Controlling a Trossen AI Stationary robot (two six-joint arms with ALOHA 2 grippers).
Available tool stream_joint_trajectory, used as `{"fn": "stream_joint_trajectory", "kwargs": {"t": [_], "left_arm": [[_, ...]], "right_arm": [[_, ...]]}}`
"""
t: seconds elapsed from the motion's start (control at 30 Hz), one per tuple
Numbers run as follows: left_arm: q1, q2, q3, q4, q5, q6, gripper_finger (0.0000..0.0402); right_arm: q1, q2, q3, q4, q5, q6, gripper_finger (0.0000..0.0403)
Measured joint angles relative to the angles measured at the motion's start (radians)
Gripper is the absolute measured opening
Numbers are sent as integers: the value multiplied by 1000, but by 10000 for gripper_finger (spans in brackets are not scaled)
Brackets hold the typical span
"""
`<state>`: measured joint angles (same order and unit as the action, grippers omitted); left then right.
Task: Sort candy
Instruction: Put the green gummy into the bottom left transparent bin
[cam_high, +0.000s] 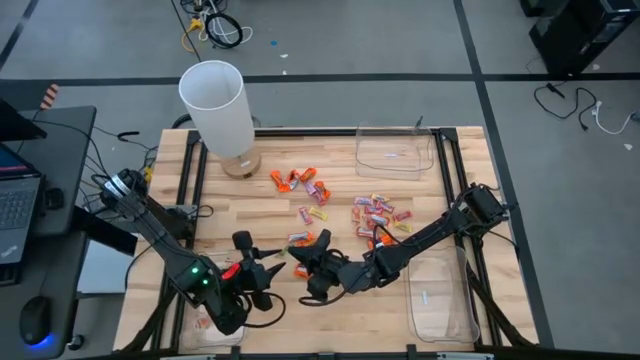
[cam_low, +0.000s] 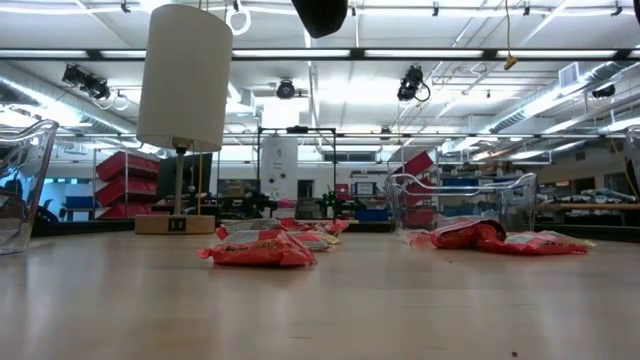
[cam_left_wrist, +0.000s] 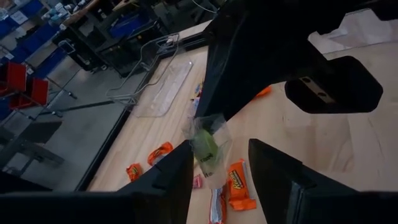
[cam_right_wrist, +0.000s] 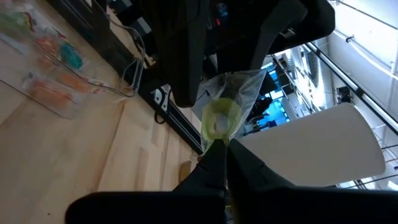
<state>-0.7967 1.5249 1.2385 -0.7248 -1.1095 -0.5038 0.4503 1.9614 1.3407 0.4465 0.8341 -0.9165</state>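
Near the lower centre of the high view, the right gripper (cam_right_wrist: 221, 146) pinches a green wrapped candy (cam_right_wrist: 217, 120) with closed jaws, offering it between the left gripper's (cam_left_wrist: 219, 165) open jaws, apparently for a handover above the tabletop (cam_high: 270, 215).

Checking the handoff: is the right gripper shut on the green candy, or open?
Shut on it. The right gripper has its fingers pinched together on the green candy, held up between both arms; the left gripper stands open around it.

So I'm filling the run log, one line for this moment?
right gripper: shut on green candy | left gripper: open around it | handover midair
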Motion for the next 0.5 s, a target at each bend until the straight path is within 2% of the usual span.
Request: {"fn": "stream_joint_trajectory", "kwargs": {"t": [0.13, 0.23, 0.5], "left_arm": [[0, 0, 0, -2, 0, 7, 149], [-1, 0, 0, -10, 9, 19, 129], [-1, -1, 0, -15, 48, 34, 27]], "right_arm": [[0, 0, 0, -4, 0, 0, 0], [0, 0, 0, -28, 5, 0, 0], [5, 0, 0, -58, 16, 48, 10]]}}
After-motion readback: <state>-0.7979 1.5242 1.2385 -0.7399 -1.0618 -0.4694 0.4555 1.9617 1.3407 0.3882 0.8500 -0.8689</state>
